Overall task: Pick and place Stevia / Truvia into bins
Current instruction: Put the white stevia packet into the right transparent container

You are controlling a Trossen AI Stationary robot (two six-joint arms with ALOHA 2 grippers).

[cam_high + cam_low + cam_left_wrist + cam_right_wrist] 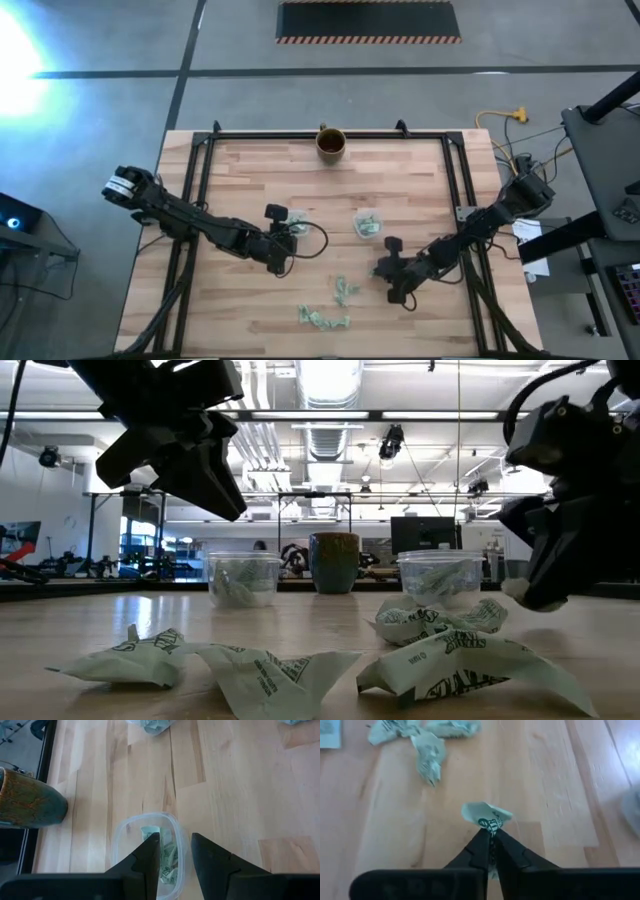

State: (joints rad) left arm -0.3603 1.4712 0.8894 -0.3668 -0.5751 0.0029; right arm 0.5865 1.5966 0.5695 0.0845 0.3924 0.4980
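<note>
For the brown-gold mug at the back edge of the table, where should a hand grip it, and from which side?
The brown-gold glazed mug stands upright with its dark mouth open. Probably best to come straight down and pinch one wall at the rim, one finger inside and one outside. A small handle shows at the back, pointing away toward the table's back edge. The left hand is open over a clear plastic cup; the right hand holds a crumpled green-and-white packet.

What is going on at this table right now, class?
Two robot arms are sorting sweetener packets into clear cups. The right pincer is shut on a crumpled packet, lifted off the wood. The left pincer hangs open over the left cup, which already holds packets. The right cup also holds some. More loose packets lie near the table's front edge, and a brown mug stands at the back.
</note>
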